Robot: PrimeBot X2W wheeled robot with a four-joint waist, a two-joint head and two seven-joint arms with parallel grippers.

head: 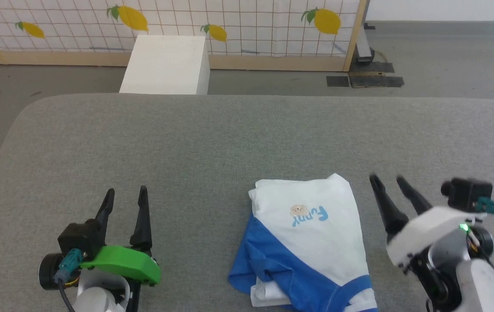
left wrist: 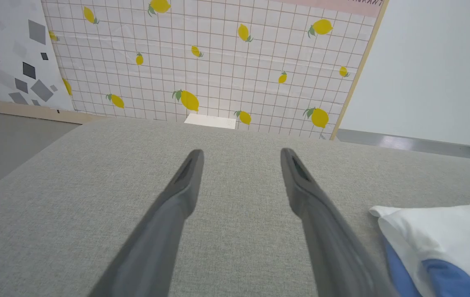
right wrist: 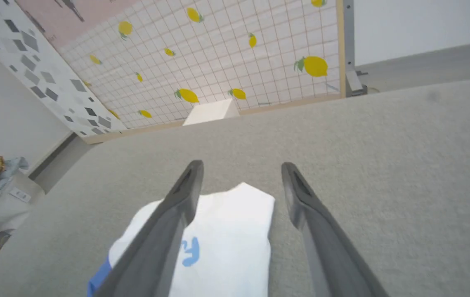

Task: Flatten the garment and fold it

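Grey padded surface (head: 212, 143), folded garment (head: 316, 234) lay at its near edge, long axis running away from the robot, white end far, blue near, right gripper (head: 387, 178) just beside it, fingers spread wide and empty, left gripper (head: 126, 190) well apart, likewise spread, empty.

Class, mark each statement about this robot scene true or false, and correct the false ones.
1. The garment lies in a folded bundle on the grey surface. True.
2. The right gripper has its jaws shut on the garment. False: the jaws stand open, holding nothing.
3. The left gripper touches the garment. False: it is apart from it, jaws open.
4. Blue lettering is printed on the garment's white part. True.
5. The box beyond the surface is red. False: it is white.
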